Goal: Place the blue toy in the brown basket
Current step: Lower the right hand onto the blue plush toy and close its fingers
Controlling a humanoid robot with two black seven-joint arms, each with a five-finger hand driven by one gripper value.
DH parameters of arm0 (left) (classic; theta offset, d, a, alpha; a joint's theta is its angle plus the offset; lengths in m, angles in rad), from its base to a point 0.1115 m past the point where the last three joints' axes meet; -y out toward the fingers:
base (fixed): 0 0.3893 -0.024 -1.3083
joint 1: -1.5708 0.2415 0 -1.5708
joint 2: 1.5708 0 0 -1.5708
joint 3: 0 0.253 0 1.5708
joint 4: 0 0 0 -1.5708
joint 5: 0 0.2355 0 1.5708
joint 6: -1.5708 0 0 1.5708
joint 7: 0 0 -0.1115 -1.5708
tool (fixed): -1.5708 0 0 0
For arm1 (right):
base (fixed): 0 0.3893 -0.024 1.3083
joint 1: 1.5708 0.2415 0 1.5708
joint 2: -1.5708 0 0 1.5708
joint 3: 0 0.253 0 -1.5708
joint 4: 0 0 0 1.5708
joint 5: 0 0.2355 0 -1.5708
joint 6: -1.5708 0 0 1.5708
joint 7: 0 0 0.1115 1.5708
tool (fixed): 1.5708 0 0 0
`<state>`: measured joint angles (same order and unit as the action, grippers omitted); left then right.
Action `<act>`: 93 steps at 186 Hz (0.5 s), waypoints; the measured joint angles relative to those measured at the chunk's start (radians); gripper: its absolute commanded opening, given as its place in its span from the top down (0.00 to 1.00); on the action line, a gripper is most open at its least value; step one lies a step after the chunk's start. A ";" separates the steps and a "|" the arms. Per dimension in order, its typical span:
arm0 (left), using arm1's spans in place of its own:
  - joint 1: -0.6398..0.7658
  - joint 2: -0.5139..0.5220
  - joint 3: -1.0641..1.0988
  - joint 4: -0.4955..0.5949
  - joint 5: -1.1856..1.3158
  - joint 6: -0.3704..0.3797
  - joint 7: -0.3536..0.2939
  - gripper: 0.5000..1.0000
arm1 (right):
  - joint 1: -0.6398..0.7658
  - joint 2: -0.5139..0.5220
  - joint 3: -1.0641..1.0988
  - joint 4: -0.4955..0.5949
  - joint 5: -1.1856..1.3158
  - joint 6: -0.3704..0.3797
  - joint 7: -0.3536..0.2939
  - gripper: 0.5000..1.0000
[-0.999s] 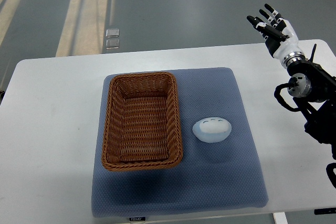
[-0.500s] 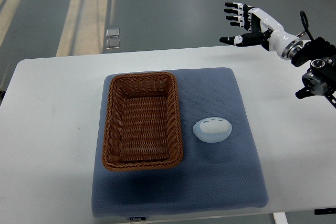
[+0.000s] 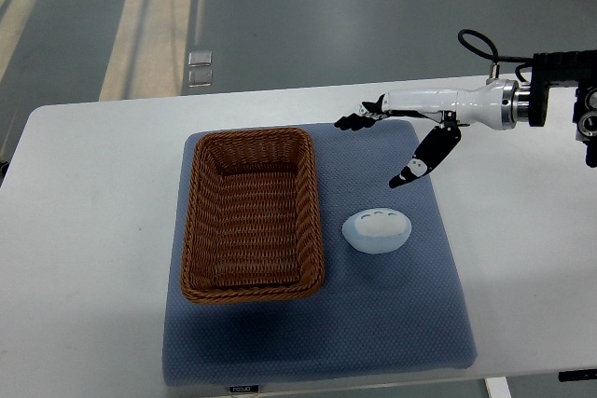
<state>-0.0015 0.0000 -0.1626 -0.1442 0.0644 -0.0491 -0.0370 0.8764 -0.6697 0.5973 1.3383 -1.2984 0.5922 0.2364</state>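
A pale blue rounded toy (image 3: 377, 231) lies on the blue-grey mat (image 3: 392, 323), just right of the brown wicker basket (image 3: 252, 214). The basket holds nothing that I can see. My right hand (image 3: 382, 142) reaches in from the right edge on a white forearm and hovers over the mat's back right part, above and behind the toy. Its fingers (image 3: 359, 119) are spread and its thumb (image 3: 415, 167) points down toward the toy, apart from it. It holds nothing. The left arm is out of view.
The mat lies on a white table (image 3: 84, 230) whose back edge runs near the hand. Grey floor (image 3: 280, 6) lies beyond the table. The right arm's black joint housing (image 3: 560, 100) sits at the right edge.
The right hand swung from the back right, past the table's edge, leftward and down over the mat, ending close above the toy. Toy and basket have not moved.
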 measured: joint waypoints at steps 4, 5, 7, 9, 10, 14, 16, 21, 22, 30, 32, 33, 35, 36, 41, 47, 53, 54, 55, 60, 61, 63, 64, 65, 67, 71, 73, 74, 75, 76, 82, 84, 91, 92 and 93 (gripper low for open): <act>0.000 0.000 0.000 0.000 0.000 0.000 0.000 0.00 | -0.004 0.000 0.000 0.001 -0.009 0.006 0.000 0.18; 0.000 0.000 0.000 0.000 0.000 0.000 0.000 0.00 | -0.005 0.000 0.000 0.002 -0.011 0.007 0.000 0.18; 0.000 0.000 0.000 0.000 0.000 0.000 0.000 0.00 | -0.007 0.000 0.000 0.002 -0.015 0.009 0.000 0.18; 0.000 0.000 0.000 0.000 0.000 0.000 0.000 0.00 | -0.010 0.001 -0.001 0.003 -0.019 0.011 0.000 0.18; 0.000 0.000 0.000 0.000 0.000 0.000 0.000 0.00 | -0.011 0.001 -0.001 0.003 -0.021 0.011 0.000 0.18; 0.000 0.000 0.000 0.000 0.000 0.000 0.000 0.00 | -0.017 0.003 -0.001 0.003 -0.029 0.014 -0.001 0.18; 0.000 0.000 0.000 0.000 0.000 0.000 0.000 0.00 | -0.020 0.004 -0.002 0.003 -0.033 0.015 -0.001 0.18; 0.000 0.000 0.000 0.000 0.000 0.000 0.000 0.00 | -0.027 0.007 -0.005 0.004 -0.042 0.017 -0.004 0.18; 0.000 0.000 0.000 0.000 0.000 0.000 0.000 0.00 | -0.028 0.007 -0.006 0.004 -0.044 0.017 -0.005 0.18; 0.000 0.000 0.000 0.000 0.000 0.000 0.000 0.00 | -0.037 0.010 -0.014 0.004 -0.054 0.018 -0.009 0.18; 0.000 0.000 0.000 0.000 0.000 0.000 0.000 0.00 | -0.039 0.011 -0.017 0.004 -0.055 0.018 -0.010 0.18; 0.000 0.000 0.000 0.000 0.000 0.000 0.000 0.00 | -0.040 0.011 -0.018 0.004 -0.056 0.018 -0.011 0.18; 0.000 0.000 0.000 0.000 0.000 0.000 0.000 0.00 | -0.042 0.011 -0.021 0.004 -0.057 0.018 -0.012 0.18; 0.000 0.000 0.000 0.000 0.000 0.000 0.000 0.00 | -0.043 0.011 -0.023 0.004 -0.057 0.018 -0.012 0.18; 0.000 0.000 0.000 0.000 0.000 0.000 0.000 0.00 | -0.050 0.012 -0.033 0.004 -0.060 0.018 -0.014 0.18; 0.000 0.000 0.000 0.000 0.000 0.000 0.000 0.00 | -0.058 0.013 -0.042 0.004 -0.061 0.019 -0.017 0.18; 0.000 0.000 0.000 0.000 0.000 0.000 0.000 0.00 | -0.069 0.014 -0.051 0.004 -0.063 0.019 -0.018 0.18; 0.000 0.000 0.000 0.000 0.000 0.000 0.000 0.00 | -0.071 0.014 -0.052 0.004 -0.063 0.019 -0.018 0.18; 0.000 0.000 0.000 0.000 0.000 0.000 0.000 0.00 | -0.073 0.014 -0.053 0.004 -0.064 0.019 -0.019 0.18; 0.000 0.000 0.000 0.000 0.000 0.000 0.000 0.00 | -0.085 0.017 -0.057 0.004 -0.066 0.019 -0.019 0.18; 0.000 0.000 0.000 0.000 0.000 0.000 0.000 0.00 | -0.087 0.017 -0.058 0.004 -0.067 0.019 -0.020 0.18; 0.000 0.000 0.000 0.000 0.000 0.000 0.000 0.00 | -0.091 0.019 -0.059 0.004 -0.068 0.019 -0.020 0.18; 0.000 0.000 0.000 0.000 0.000 0.000 0.000 0.00 | -0.093 0.019 -0.059 0.004 -0.069 0.019 -0.020 0.18; 0.000 0.000 0.000 0.000 0.000 0.000 0.000 0.00 | -0.095 0.020 -0.060 0.004 -0.070 0.019 -0.020 0.19; 0.000 0.000 0.000 0.000 0.000 0.000 0.000 0.00 | -0.099 0.022 -0.060 0.004 -0.072 0.019 -0.020 0.18; 0.000 0.000 0.000 0.000 0.000 0.000 0.000 0.00 | -0.109 0.025 -0.062 0.004 -0.077 0.019 -0.020 0.19; 0.000 0.000 0.000 0.000 0.000 0.000 0.000 0.00 | -0.112 0.027 -0.062 0.004 -0.079 0.019 -0.020 0.19; 0.000 0.000 0.000 0.000 0.000 0.000 0.000 0.00 | -0.114 0.028 -0.062 0.004 -0.080 0.019 -0.020 0.19; 0.000 0.000 0.000 0.000 0.000 0.000 0.000 0.00 | -0.115 0.028 -0.063 0.004 -0.080 0.019 -0.020 0.19; 0.000 0.000 0.000 0.000 0.000 0.000 0.000 0.00 | -0.117 0.029 -0.063 0.004 -0.081 0.019 -0.020 0.19; 0.000 0.000 0.000 0.000 0.000 0.000 0.000 0.00 | -0.126 0.033 -0.063 0.000 -0.086 0.019 -0.020 0.19; 0.000 0.000 0.000 0.000 0.000 0.000 0.000 0.00 | -0.129 0.034 -0.063 -0.001 -0.087 0.019 -0.020 0.19; 0.000 0.000 0.000 0.000 0.000 0.000 0.000 0.00 | -0.136 0.039 -0.063 -0.004 -0.089 0.017 -0.021 0.19; 0.000 0.000 0.000 0.000 0.000 0.000 0.000 0.00 | -0.137 0.040 -0.063 -0.005 -0.089 0.017 -0.021 0.19; 0.000 0.000 0.000 0.000 0.000 0.000 0.000 0.00 | -0.138 0.041 -0.063 -0.006 -0.090 0.016 -0.021 0.19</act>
<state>-0.0015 0.0000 -0.1626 -0.1442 0.0645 -0.0491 -0.0369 0.7381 -0.6286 0.5341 1.3328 -1.3881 0.6081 0.2156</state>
